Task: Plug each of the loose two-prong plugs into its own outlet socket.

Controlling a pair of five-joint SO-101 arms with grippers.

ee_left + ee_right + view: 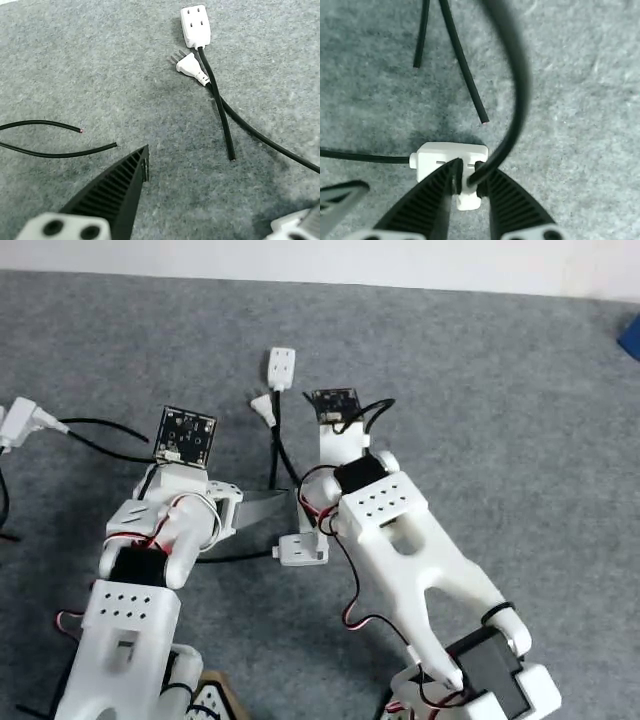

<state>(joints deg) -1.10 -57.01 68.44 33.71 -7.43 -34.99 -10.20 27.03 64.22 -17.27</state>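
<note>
Right pincer (468, 169) clamped on small white two-prong plug (468, 201), apparently butted against white outlet block (432, 159) on grey felt tabletop (580, 100). Light, rigid, slick plastic; grip the body's flanks.

Prongs of the plug (469, 200) hidden inside the right gripper (468, 169); cord (518, 90) blurred.

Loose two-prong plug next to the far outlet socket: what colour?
White plastic two-prong plug, black cord; left wrist view shows it best.

2 arms (400, 530) — 2 sockets (282, 367), 2 plugs (262, 406), 1 unclear white conn. (22, 420)
</note>
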